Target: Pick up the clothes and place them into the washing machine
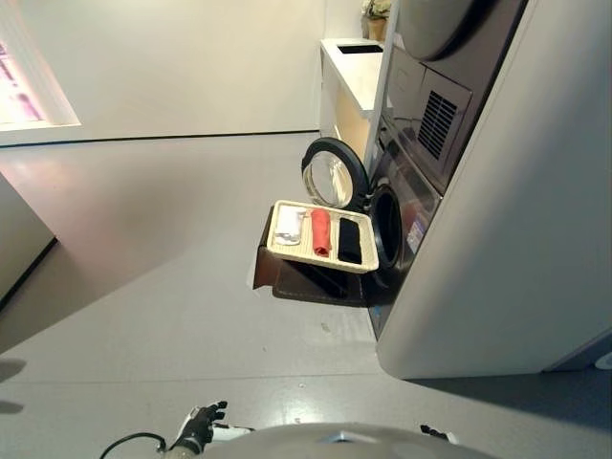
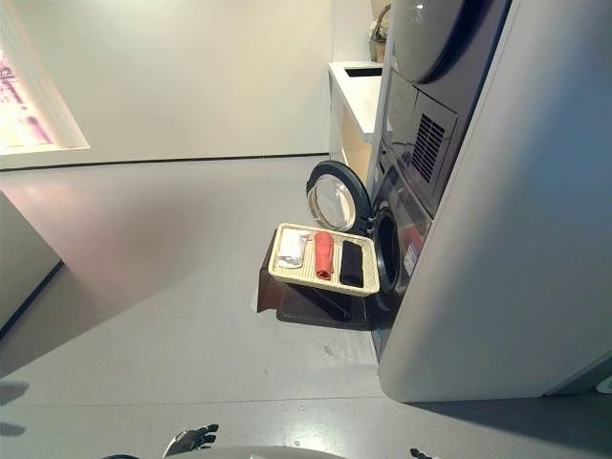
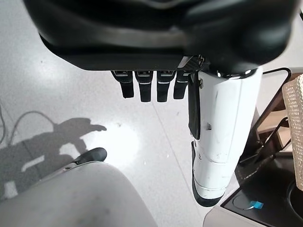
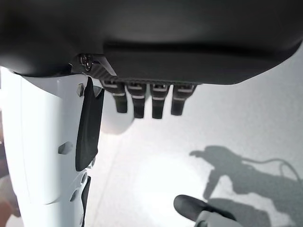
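Note:
A shallow wicker basket (image 1: pixel 280 245) rests on a low dark brown box (image 1: pixel 301 278) in front of the washing machine (image 1: pixel 497 239). In it lie a white cloth (image 1: pixel 289 227), a red cloth (image 1: pixel 320 232) and a black cloth (image 1: pixel 349 241), side by side. The machine's round door (image 1: pixel 334 173) stands open beside the dark drum opening (image 1: pixel 387 226). My left hand (image 1: pixel 200 425) hangs low and far from the basket, open and empty, with its fingers (image 3: pixel 147 88) straight. My right hand (image 4: pixel 165 42) also hangs low, open and empty, with its fingers (image 4: pixel 144 100) straight.
A dryer (image 1: pixel 435 100) is stacked on the washing machine. A white counter (image 1: pixel 352 67) with a potted plant (image 1: pixel 376 16) stands behind them against the far wall. Grey floor (image 1: pixel 163 258) stretches between me and the basket. A low wall edge (image 1: pixel 19 244) is at the left.

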Tool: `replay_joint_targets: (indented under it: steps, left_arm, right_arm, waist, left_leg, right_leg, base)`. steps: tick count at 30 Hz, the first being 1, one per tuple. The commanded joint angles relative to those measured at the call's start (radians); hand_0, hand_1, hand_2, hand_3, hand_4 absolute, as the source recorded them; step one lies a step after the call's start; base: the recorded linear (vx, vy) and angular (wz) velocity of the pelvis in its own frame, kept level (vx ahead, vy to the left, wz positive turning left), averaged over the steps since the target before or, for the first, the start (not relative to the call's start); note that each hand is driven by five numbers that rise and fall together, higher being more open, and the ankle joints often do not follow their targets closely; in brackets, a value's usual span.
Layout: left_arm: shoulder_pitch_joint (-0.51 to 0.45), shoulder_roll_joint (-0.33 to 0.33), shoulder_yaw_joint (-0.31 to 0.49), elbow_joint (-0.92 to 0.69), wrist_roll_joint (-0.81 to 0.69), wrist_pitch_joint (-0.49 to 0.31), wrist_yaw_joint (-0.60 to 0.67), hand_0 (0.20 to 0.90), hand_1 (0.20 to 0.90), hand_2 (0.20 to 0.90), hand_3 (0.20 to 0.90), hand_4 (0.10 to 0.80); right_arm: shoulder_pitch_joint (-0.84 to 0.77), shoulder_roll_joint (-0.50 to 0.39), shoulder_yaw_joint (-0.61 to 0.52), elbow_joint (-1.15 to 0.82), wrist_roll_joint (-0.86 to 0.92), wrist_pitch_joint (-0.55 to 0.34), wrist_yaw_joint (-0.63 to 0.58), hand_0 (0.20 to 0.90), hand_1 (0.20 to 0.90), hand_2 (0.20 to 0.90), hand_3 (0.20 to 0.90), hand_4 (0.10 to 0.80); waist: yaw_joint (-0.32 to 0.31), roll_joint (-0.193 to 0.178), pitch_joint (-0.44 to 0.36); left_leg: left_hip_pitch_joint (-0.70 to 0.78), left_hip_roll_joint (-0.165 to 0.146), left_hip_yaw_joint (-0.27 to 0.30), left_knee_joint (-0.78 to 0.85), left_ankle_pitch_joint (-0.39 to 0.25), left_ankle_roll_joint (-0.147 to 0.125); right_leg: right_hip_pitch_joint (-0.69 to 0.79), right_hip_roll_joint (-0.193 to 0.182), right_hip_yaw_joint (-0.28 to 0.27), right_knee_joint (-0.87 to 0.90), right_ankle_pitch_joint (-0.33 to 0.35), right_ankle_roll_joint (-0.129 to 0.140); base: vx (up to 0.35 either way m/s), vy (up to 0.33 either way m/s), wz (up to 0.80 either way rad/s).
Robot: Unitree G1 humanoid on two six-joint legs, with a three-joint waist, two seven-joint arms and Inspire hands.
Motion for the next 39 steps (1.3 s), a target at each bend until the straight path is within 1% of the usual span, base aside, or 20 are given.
replay_joint_targets:
  steps: [1,9,14,20,23,26,29,30,33,35,36,37,38,39]
  left_arm:
    - [-0.057,-0.033,0.035,0.061,0.008,-0.018,0.006,0.900,0.900,0.900,0.900,0.800]
    - [-0.058,-0.041,0.035,0.063,-0.013,-0.013,-0.018,0.900,0.900,0.900,0.900,0.800]
    - [-0.061,-0.038,0.017,0.071,0.031,-0.006,-0.016,0.900,0.900,0.900,0.900,0.800]
    - [-0.058,-0.040,0.040,0.053,-0.034,-0.018,-0.018,0.900,0.900,0.900,0.900,0.800]
    - [-0.064,-0.040,0.037,0.044,-0.042,-0.020,-0.009,0.900,0.900,0.900,0.900,0.800]
    - [-0.070,-0.038,0.034,0.037,-0.049,-0.022,-0.005,0.900,0.900,0.900,0.900,0.800]
    - [-0.082,-0.034,0.032,0.029,-0.058,-0.023,0.001,0.900,0.900,0.900,0.900,0.800]
    - [-0.082,-0.034,0.032,0.029,-0.058,-0.023,0.001,0.900,0.900,0.900,0.900,0.800]
    - [-0.099,-0.030,0.029,0.021,-0.066,-0.027,0.004,0.900,0.900,0.900,0.900,0.800]
    - [-0.112,-0.023,0.028,0.013,-0.067,-0.025,0.004,0.900,0.900,0.900,0.900,0.800]
    - [-0.112,-0.023,0.028,0.013,-0.067,-0.025,0.004,0.900,0.900,0.900,0.900,0.800]
    - [-0.117,-0.018,0.031,0.012,-0.065,-0.026,0.005,0.900,0.900,0.900,0.900,0.800]
    - [-0.123,-0.008,0.034,0.008,-0.065,-0.026,0.007,0.900,0.900,0.900,0.900,0.800]
    - [-0.128,-0.001,0.034,0.005,-0.061,-0.024,0.006,0.900,0.900,0.900,0.900,0.800]
  right_arm:
    - [-0.081,-0.013,0.007,0.033,-0.004,-0.023,-0.001,0.900,0.900,0.900,0.900,0.800]
    - [-0.080,-0.012,0.011,0.030,-0.004,-0.017,0.010,0.900,0.900,0.900,0.900,0.800]
    - [-0.084,-0.011,0.016,0.030,-0.010,-0.012,0.018,0.900,0.900,0.900,0.900,0.800]
    - [-0.087,-0.009,-0.001,0.048,0.012,-0.011,0.025,0.900,0.900,0.900,0.900,0.800]
    - [-0.094,-0.008,-0.003,0.047,0.019,-0.011,0.021,0.900,0.900,0.900,0.900,0.800]
    - [-0.104,-0.009,-0.005,0.042,0.023,-0.011,0.018,0.900,0.900,0.900,0.900,0.800]
    - [-0.119,-0.011,-0.009,0.036,0.029,-0.010,0.015,0.900,0.900,0.900,0.900,0.800]
    - [-0.120,-0.011,-0.009,0.036,0.029,-0.010,0.015,0.900,0.900,0.900,0.900,0.800]
    - [-0.141,-0.013,-0.018,0.040,0.045,-0.012,0.013,0.900,0.900,0.900,0.900,0.800]
    - [-0.149,-0.016,-0.029,0.038,0.058,-0.015,0.013,0.900,0.900,0.900,0.900,0.800]
    - [-0.149,-0.016,-0.029,0.038,0.058,-0.015,0.013,0.900,0.900,0.900,0.900,0.800]
    - [-0.151,-0.018,-0.035,0.041,0.064,-0.016,0.015,0.900,0.900,0.900,0.900,0.800]
    - [-0.152,-0.020,-0.045,0.043,0.078,-0.020,0.015,0.900,0.900,0.900,0.900,0.800]
    - [-0.154,-0.021,-0.051,0.043,0.090,-0.022,0.015,0.900,0.900,0.900,0.900,0.800]
  waist:
    - [0.007,-0.030,-0.007]
    - [0.004,-0.029,-0.004]
    - [0.001,-0.031,-0.001]
    - [0.006,-0.033,0.005]
    - [0.010,-0.036,0.009]
    - [0.012,-0.036,0.016]
    - [0.018,-0.040,0.026]
    - [0.018,-0.040,0.026]
    - [0.024,-0.042,0.038]
    - [0.027,-0.039,0.047]
    - [0.027,-0.039,0.047]
    - [0.024,-0.036,0.051]
    - [0.015,-0.029,0.063]
    - [0.009,-0.025,0.071]
  left_leg:
    - [-0.020,0.004,0.038,-0.003,-0.031,-0.070]
    - [-0.020,0.001,0.043,-0.003,-0.034,-0.067]
    - [-0.023,-0.002,0.046,-0.003,-0.037,-0.064]
    - [-0.029,-0.012,0.042,-0.003,-0.040,-0.054]
    - [-0.038,-0.019,0.042,-0.003,-0.041,-0.048]
    - [-0.046,-0.032,0.042,-0.003,-0.042,-0.036]
    - [-0.060,-0.046,0.045,0.013,-0.054,-0.019]
    - [-0.060,-0.046,0.046,0.013,-0.055,-0.019]
    - [-0.080,-0.062,0.044,0.057,-0.082,0.000]
    - [-0.088,-0.073,0.040,0.088,-0.104,0.016]
    - [-0.089,-0.073,0.040,0.089,-0.105,0.016]
    - [-0.083,-0.078,0.035,0.094,-0.112,0.022]
    - [-0.067,-0.080,0.015,0.103,-0.127,0.034]
    - [-0.056,-0.081,0.005,0.110,-0.136,0.042]
  right_leg:
    - [-0.051,-0.024,0.025,-0.011,0.031,0.053]
    - [-0.053,-0.027,0.027,-0.011,0.033,0.056]
    - [-0.056,-0.030,0.029,-0.011,0.034,0.057]
    - [-0.062,-0.037,0.029,-0.009,0.033,0.059]
    - [-0.070,-0.045,0.029,-0.004,0.034,0.063]
    - [-0.081,-0.056,0.032,0.008,0.033,0.067]
    - [-0.104,-0.075,0.043,0.051,0.024,0.073]
    - [-0.105,-0.075,0.044,0.052,0.023,0.073]
    - [-0.130,-0.090,0.050,0.116,0.010,0.078]
    - [-0.154,-0.098,0.046,0.190,-0.001,0.082]
    - [-0.156,-0.098,0.047,0.192,-0.002,0.082]
    - [-0.172,-0.099,0.046,0.239,0.005,0.084]
    - [-0.214,-0.100,0.051,0.354,0.028,0.079]
    - [-0.237,-0.098,0.055,0.410,0.045,0.073]
  base:
    - [0.000,0.000,0.00]
    - [0.000,0.000,0.00]
    - [0.000,0.000,0.00]
    - [0.013,0.022,-0.01]
    - [0.017,0.054,0.02]
    - [0.021,0.075,-0.01]
    - [0.020,0.083,-0.01]
    - [0.023,0.071,-0.03]
    - [0.047,0.107,-0.04]
    - [0.061,0.116,-0.04]
    - [0.070,0.096,0.01]
    - [0.124,0.150,0.04]
    - [0.178,0.195,0.05]
    - [0.190,0.190,0.07]
